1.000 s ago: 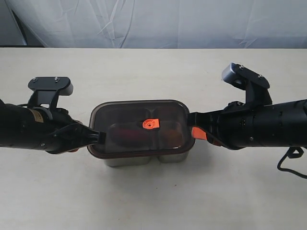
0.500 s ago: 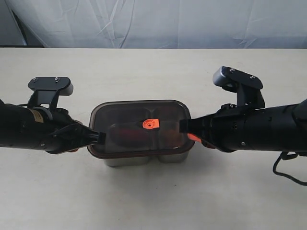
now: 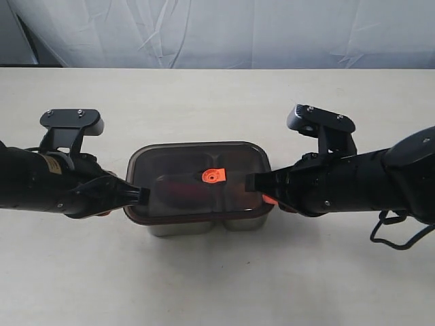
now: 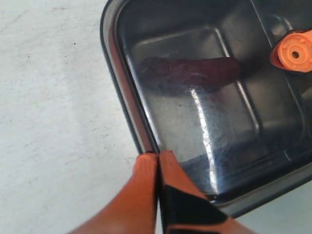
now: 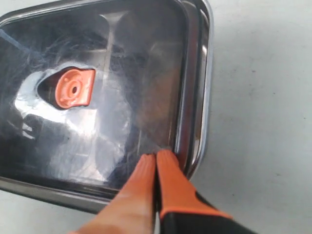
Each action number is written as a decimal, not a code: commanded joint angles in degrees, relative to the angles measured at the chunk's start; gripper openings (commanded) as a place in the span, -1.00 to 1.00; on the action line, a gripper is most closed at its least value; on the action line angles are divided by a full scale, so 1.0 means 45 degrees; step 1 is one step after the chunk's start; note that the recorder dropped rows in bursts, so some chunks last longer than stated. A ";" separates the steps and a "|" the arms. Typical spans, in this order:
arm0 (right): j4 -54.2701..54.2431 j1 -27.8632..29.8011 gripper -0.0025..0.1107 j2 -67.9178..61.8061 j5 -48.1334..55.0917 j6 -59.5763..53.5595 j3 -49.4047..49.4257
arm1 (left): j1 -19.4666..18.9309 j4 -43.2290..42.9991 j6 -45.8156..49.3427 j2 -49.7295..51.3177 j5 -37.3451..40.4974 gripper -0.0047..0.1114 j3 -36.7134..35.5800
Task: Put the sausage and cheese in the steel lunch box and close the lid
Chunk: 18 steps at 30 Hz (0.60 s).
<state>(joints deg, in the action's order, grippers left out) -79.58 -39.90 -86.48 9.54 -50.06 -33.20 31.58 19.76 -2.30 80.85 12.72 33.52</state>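
**Position.** The steel lunch box (image 3: 197, 228) stands at the middle of the tabletop (image 3: 204, 292). The lid (image 3: 183, 163) lies on top of it and covers both compartments, with its orange valve (image 3: 213, 176) at centre.

**Contents.** Through the smoky lid, the sausage (image 4: 190, 73) lies in the 9 o'clock compartment. A dim orange-brown shape in the 3 o'clock compartment is judged to be the cheese (image 5: 157, 95), though the tint and glare leave its outline unclear.

**Tools.** The left tool (image 3: 141, 195) is closed tip to tip and holds nothing. Its point meets the lid's edge at 9 o'clock. The right tool (image 3: 250, 182) is likewise pinched together and empty. It comes in from 3 o'clock, with its point over the lid just inside that edge. Neither wrist view shows a gap between the fingers.

**Progress.** Both foods are judged loaded, and the lid is placed square on the box. What remains, if anything, is pressing the lid home. The closed tips at opposite ends suit a downward push. Whether the seal is fully seated all round cannot be told. The steel rim shows just outside the lid at the 3 o'clock end.

**Risk.** Uneven pressure could tip the lid or slide the box.
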 commanded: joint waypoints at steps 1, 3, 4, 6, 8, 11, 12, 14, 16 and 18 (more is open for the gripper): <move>0.0046 -0.0036 -0.96 -0.0387 -0.0074 -0.0111 -0.0053 | -0.0012 -0.0033 0.0009 0.0032 0.0051 -0.91 0.0066; 0.0046 -0.0036 -0.96 -0.0540 -0.0074 -0.0111 -0.0053 | -0.0012 -0.0033 0.0009 0.0032 0.0075 -0.91 0.0066; 0.0046 -0.0036 -0.96 -0.0540 -0.0074 -0.0111 -0.0053 | -0.0012 -0.0033 0.0009 0.0032 0.0075 -0.91 0.0066; 0.0046 -0.0036 -0.96 -0.0538 -0.0113 -0.0111 -0.0053 | -0.0012 -0.0087 0.0009 0.0032 0.0073 -0.91 0.0066; 0.0046 -0.0036 -0.96 -0.0538 -0.0113 -0.0111 -0.0053 | -0.0012 -0.0085 0.0009 0.0032 0.0102 -0.91 0.0066; 0.0077 -0.0036 -0.96 -0.0538 -0.0091 -0.0111 -0.0053 | -0.0012 -0.0293 0.0009 -0.0010 0.0102 -0.91 0.0066; 0.0077 -0.0036 -0.96 -0.0538 -0.0062 -0.0111 -0.0053 | -0.0012 -0.0354 0.0009 -0.0063 0.0102 -0.91 0.0066; 0.0098 -0.0036 -0.96 -0.0538 0.0005 -0.0111 -0.0053 | -0.0012 -0.0387 0.0009 -0.0287 0.0078 -0.91 0.0066; 0.0127 -0.0036 -0.96 -0.0538 0.0058 -0.0111 -0.0053 | -0.0012 -0.0418 0.0009 -0.0646 0.0027 -0.91 0.0066; 0.0151 -0.0036 -0.96 -0.0538 0.0078 -0.0111 -0.0053 | -0.0012 -0.0595 0.0009 -0.1133 0.0033 -0.91 0.0066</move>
<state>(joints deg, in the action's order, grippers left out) -79.79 -39.90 -88.10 9.30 -50.09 -33.89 31.58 18.16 -2.30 78.33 12.96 33.52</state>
